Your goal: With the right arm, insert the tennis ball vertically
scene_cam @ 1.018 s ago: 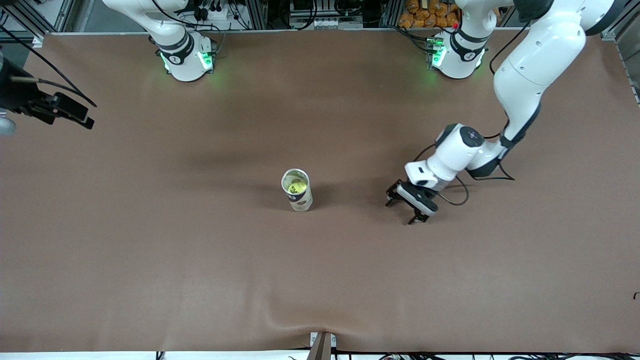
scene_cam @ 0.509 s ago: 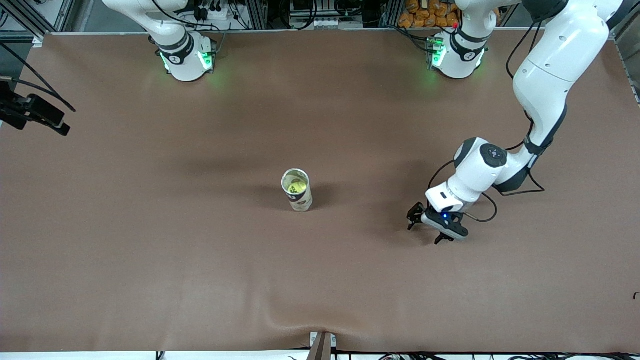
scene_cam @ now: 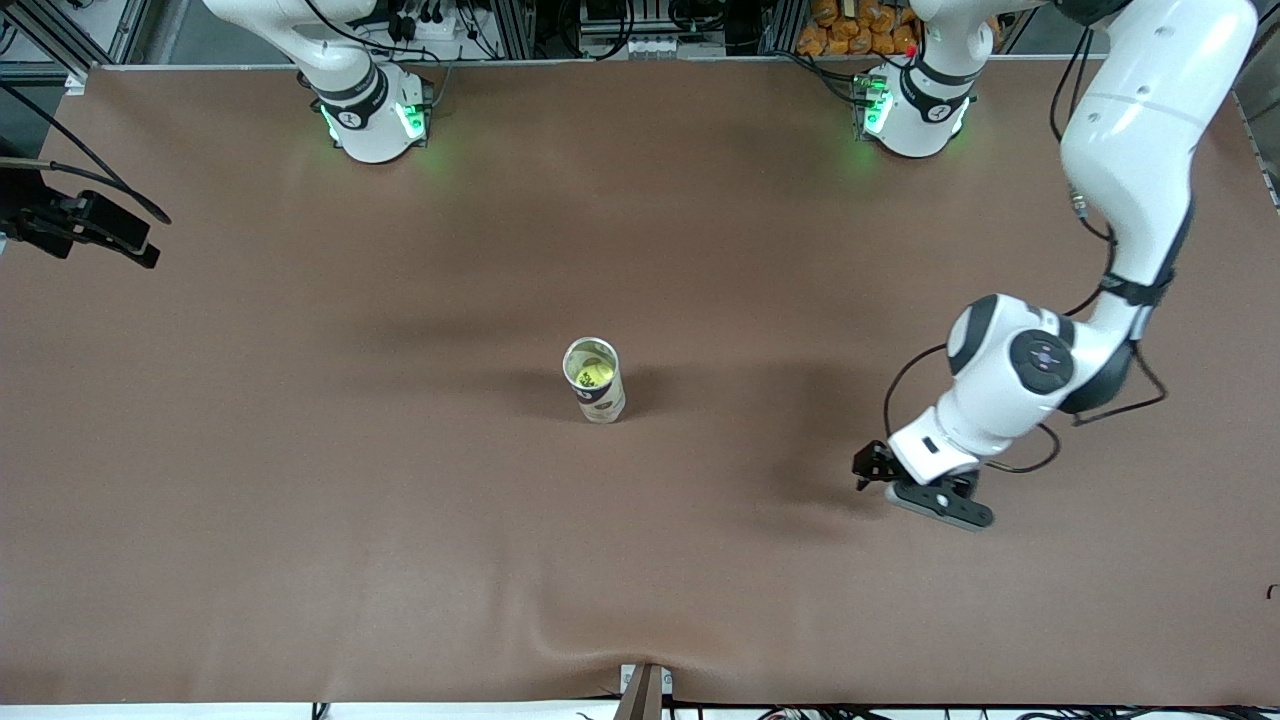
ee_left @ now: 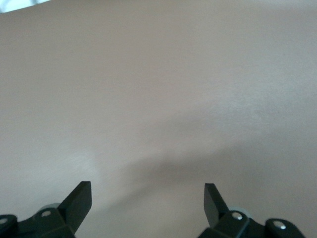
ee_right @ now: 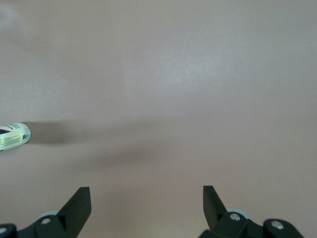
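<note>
A clear tube can (scene_cam: 601, 401) stands upright in the middle of the table, its mouth open on top. The yellow tennis ball (scene_cam: 592, 375) lies inside it. My right gripper (scene_cam: 135, 245) hangs open and empty over the table's edge at the right arm's end, well away from the can. Its wrist view shows its spread fingertips (ee_right: 146, 194) over bare table, with the can (ee_right: 13, 137) at the picture's margin. My left gripper (scene_cam: 872, 472) is open and empty, low over the table toward the left arm's end; bare cloth lies between its fingers (ee_left: 147, 191).
A brown cloth (scene_cam: 400, 560) covers the whole table, with a slight wrinkle near the front edge. A small bracket (scene_cam: 645, 690) sits at the middle of the front edge. Both arm bases (scene_cam: 372, 115) (scene_cam: 915, 110) stand along the back edge.
The left arm has swung away from the can, toward its own end of the table and the front camera. The right gripper has barely moved by the table's edge. The can has not moved.
</note>
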You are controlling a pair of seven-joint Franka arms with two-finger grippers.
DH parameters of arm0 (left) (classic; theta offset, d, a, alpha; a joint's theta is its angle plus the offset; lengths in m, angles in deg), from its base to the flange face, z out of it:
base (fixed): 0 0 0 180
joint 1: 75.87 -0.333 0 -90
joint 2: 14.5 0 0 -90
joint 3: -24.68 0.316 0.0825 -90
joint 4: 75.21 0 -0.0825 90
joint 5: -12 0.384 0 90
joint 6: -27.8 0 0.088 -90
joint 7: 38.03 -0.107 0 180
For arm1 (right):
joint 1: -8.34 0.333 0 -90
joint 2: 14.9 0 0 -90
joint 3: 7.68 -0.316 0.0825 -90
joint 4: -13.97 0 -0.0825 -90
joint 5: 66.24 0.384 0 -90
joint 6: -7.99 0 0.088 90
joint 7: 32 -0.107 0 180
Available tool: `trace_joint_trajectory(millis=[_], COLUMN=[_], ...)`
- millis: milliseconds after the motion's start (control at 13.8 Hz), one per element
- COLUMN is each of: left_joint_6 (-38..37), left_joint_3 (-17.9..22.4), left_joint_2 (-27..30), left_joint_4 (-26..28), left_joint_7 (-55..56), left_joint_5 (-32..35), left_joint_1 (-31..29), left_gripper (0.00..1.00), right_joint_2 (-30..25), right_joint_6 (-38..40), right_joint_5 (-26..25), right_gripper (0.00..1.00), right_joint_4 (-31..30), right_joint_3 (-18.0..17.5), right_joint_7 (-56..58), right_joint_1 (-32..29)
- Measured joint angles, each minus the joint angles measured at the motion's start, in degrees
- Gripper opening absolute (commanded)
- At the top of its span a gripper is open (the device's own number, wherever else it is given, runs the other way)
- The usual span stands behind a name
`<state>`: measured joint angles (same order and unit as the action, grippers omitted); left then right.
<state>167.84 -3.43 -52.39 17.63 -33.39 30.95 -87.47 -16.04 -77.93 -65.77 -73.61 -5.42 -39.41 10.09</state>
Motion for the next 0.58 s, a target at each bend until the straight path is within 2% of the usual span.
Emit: trace_joint_trajectory(millis=[218,582], left_joint_6=[-14.1,-28.9], left_joint_3=[-0.1,0.0], left_joint_2=[3.8,11.8], left_joint_4=[-6.5,-9.3], left_joint_7=[0.1,1.3], left_joint_5=[-3.0,-5.0], left_joint_1=[-0.2,-1.1], left_gripper=[1.00,1.00], right_joint_2=[0.0,0.0], right_joint_6=[0.0,0.0], right_joint_5=[0.0,0.1], right_gripper=[1.00,1.00], right_joint_4=[0.0,0.1], right_joint_3=[0.0,0.5], right_joint_7=[0.0,0.0], right_joint_1=[0.0,-0.6])
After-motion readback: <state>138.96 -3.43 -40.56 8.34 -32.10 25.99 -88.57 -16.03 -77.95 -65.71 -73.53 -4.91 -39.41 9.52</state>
